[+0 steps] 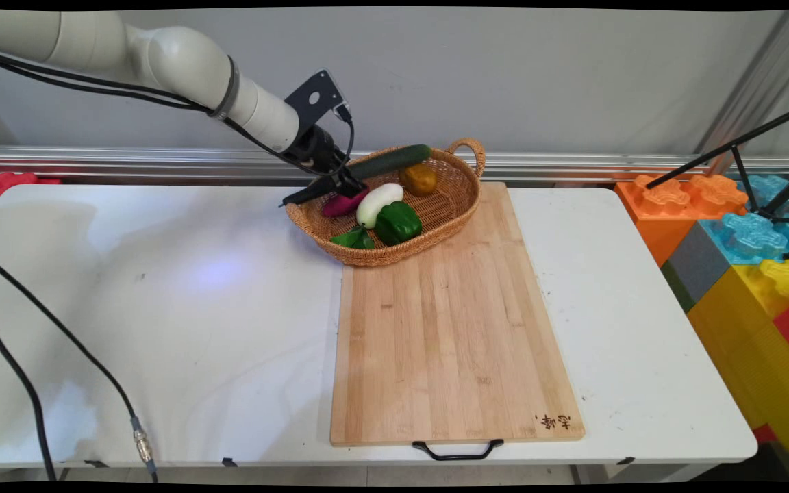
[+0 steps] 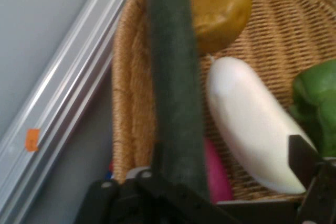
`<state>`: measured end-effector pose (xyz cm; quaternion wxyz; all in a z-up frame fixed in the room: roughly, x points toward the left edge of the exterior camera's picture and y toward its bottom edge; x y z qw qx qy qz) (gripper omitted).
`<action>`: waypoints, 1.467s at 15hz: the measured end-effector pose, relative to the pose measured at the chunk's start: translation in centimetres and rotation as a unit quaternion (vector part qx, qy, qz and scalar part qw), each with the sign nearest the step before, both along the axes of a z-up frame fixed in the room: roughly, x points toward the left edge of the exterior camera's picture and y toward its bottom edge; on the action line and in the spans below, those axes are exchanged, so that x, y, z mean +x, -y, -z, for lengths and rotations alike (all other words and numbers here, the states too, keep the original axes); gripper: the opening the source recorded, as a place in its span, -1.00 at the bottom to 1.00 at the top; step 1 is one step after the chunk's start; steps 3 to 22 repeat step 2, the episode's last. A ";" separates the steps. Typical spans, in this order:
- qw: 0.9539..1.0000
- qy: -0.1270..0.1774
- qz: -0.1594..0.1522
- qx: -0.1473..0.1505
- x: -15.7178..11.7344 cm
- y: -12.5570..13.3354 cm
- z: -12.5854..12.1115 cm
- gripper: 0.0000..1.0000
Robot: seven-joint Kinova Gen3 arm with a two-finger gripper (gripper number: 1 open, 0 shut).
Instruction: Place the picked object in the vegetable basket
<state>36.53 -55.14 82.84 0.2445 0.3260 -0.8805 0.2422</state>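
Gripper (image 1: 340, 186), at the wicker basket's (image 1: 435, 229) left rim: fingers open around one end of a dark green cucumber (image 1: 389, 162), resting in the basket. Basket sits at the cutting board's (image 1: 449, 329) far edge. Inside: white eggplant (image 1: 379, 203), green pepper (image 1: 398, 222), purple sweet potato (image 1: 343, 203), brownish potato (image 1: 420, 179).

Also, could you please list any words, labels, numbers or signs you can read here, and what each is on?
Burnt-in mark at the near right corner of the cutting board: two characters, too small to read.
Orange sticker on the metal rail behind the table: no legible text.
Nothing readable on the arm, the gripper or the basket.
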 end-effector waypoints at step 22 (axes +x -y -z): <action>1.000 -0.014 0.009 0.005 -0.9 -0.1 -0.1 1.00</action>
